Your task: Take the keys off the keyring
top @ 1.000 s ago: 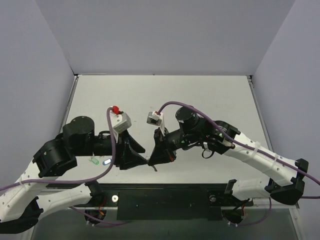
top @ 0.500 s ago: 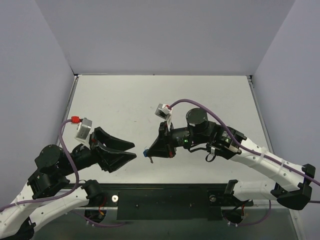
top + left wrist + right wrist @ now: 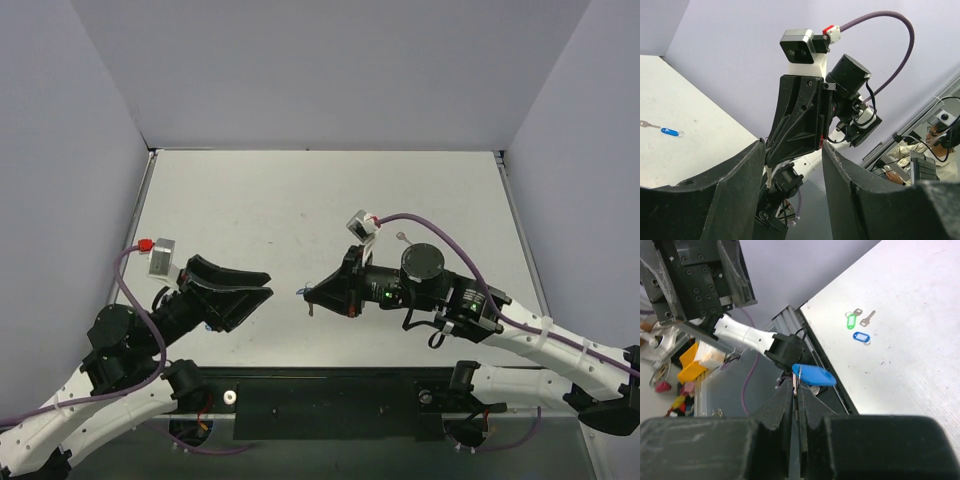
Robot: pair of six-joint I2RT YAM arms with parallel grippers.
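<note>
My right gripper [image 3: 306, 293] is shut on the metal part of a blue-capped key [image 3: 813, 375], with a thin silver keyring [image 3: 799, 376] at the fingertips [image 3: 788, 392]. It holds the key in the air above the table. In the top view the key [image 3: 311, 297] shows as a small speck at the gripper's tip. My left gripper [image 3: 268, 282] is open and empty, and faces the right gripper. In the left wrist view my left gripper [image 3: 792, 150] shows wide open with nothing between its fingers.
On the table near the front left lie a green-capped key [image 3: 851, 320], a bare silver key [image 3: 867, 317] and a small blue tag [image 3: 861, 337]. Another blue tag and silver key [image 3: 646, 124] show in the left wrist view. The black base rail [image 3: 330, 405] runs along the front.
The two grippers were tip to tip a second ago. My left gripper has let go, opened and drawn back to the left. My right gripper has moved toward the far side of the table with the blue key.
</note>
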